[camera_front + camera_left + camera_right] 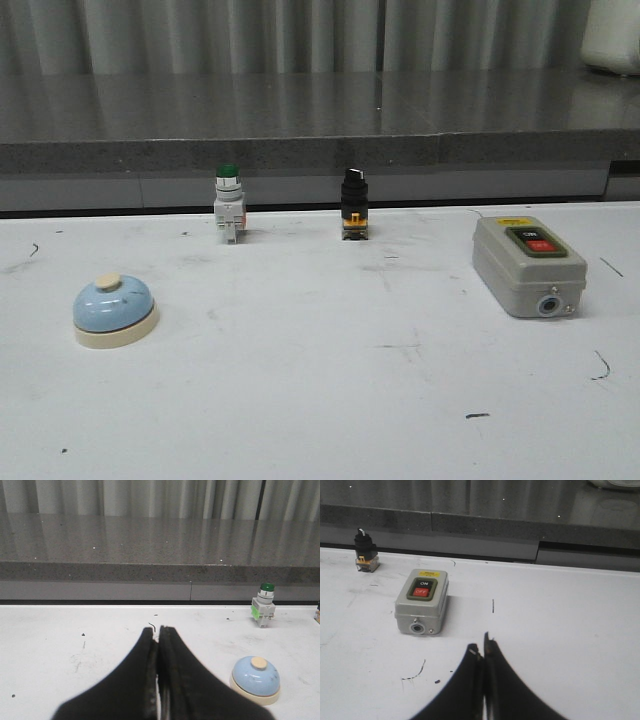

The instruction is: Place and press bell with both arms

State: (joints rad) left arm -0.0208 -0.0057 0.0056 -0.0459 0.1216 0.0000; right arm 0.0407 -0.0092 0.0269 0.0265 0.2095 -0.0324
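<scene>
Nothing is grasped yet: the bell [115,310] sits on the counter [330,390] at its left side. Both the left pincer [158,636] and right pincer [481,647] are closed and empty. Next, I judge, the left must open over the bell.

Soft, even light falls from above on the white desk [320,400] — shadows are faint, only a pale smudge just beside the grey switch box [421,601]. The polished ledge [300,110] behind the box carries dull streaked reflections of the curtain. In both wrist views the black fingers [145,680] are near-featureless and blurred — all frames are slightly soft and grainy.
</scene>
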